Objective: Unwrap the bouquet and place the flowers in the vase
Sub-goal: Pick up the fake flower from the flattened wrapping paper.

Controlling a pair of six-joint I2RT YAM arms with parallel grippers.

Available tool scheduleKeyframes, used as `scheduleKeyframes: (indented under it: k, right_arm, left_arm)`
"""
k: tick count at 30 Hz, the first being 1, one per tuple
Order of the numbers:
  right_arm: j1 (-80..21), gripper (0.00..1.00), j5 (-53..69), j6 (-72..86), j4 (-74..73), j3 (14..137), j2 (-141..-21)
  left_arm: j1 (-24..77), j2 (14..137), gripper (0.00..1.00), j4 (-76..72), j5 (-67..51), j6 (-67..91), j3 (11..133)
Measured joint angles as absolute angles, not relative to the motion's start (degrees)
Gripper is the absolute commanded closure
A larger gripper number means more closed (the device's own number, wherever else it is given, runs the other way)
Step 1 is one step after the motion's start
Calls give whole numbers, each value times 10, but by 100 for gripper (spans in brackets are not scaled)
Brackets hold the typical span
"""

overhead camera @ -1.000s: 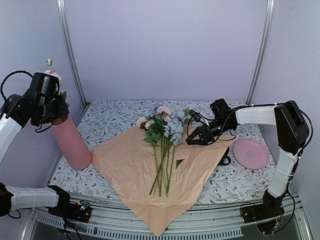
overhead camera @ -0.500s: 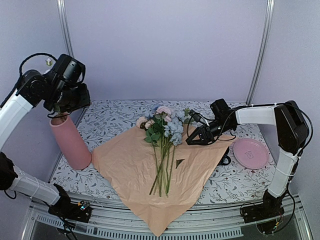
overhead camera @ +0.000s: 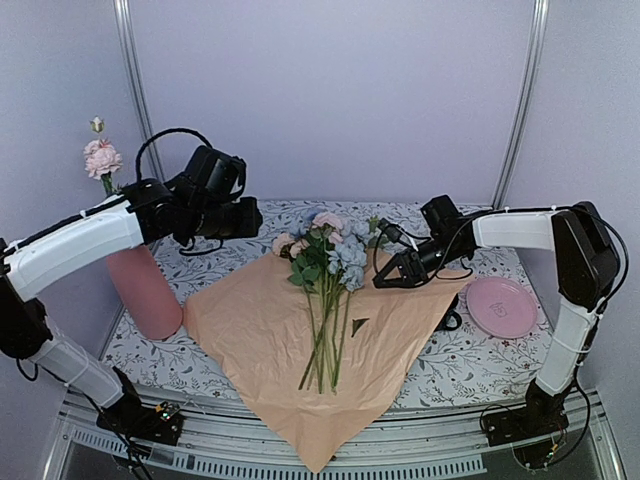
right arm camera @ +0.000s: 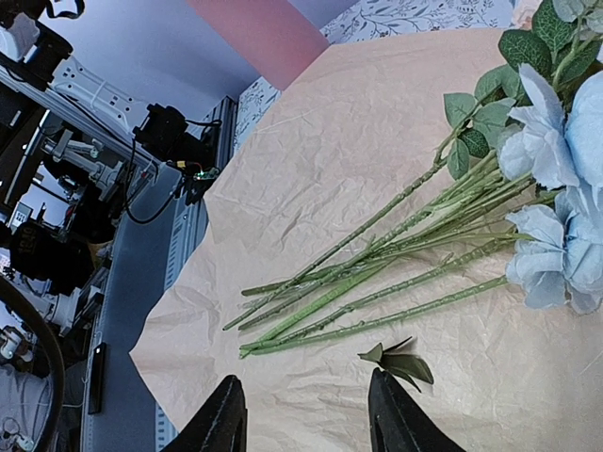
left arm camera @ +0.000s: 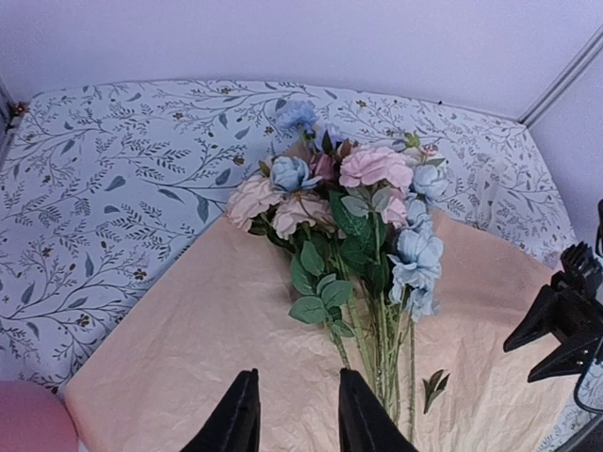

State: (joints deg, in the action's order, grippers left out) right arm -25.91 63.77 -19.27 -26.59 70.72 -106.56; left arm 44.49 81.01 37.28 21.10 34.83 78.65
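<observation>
**Wrap laid open, stems loose on the sheet, both end effectors empty**

- Near edge: the peach paper (overhead camera: 260, 330) lies spread flat. Its near corner hangs over the front of the worktop (overhead camera: 200, 240). No ribbon is visible.
- On the paper: the flowers (overhead camera: 325, 250) lie in one loose sheaf, the cut ends of the stems (overhead camera: 322, 350) toward the arms and the heads fanned away. A loose leaf (overhead camera: 358, 325) lies just beside the stems on the right.
- Left end effector (left arm camera: 298, 377): jaws apart with nothing between them, hanging high at the back left of the paper, beside the flower heads and clear of them.
- Right end effector (right arm camera: 303, 377): jaws spread and empty, hovering off the right side of the sheaf, just beyond the loose leaf.
- Left edge: the vase (overhead camera: 150, 295) stands well apart from the sheaf. A pink bloom (overhead camera: 102, 160) and a small bud rise above its mouth, so I judge one stem delivered.
- Right: a pink plate (overhead camera: 500, 305), not involved.

Handling, as a judgement:
- The stems look light, thin and fairly stiff, likely springy. They lie crossed, so pinching one may drag its neighbours.
- The heads and leaves look soft and easily crushed.
- Take hold of a single bare stem, low to mid length and below the leaves. Never grip the bloom.
- The paper is crinkled and loose and may lift with a low pinch.
</observation>
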Motion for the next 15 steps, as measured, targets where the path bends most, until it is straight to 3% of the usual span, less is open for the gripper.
scheduleKeyframes:
  k: [8,15]
  right_arm:
    - [-260,55,609,-191,-308,779,-1061]
    - [-273,58,600,-185,-315,803,-1073]
  left_arm:
    - [467,903,71,202,142,383,697]
    - [468,971,79,83,72,427,649]
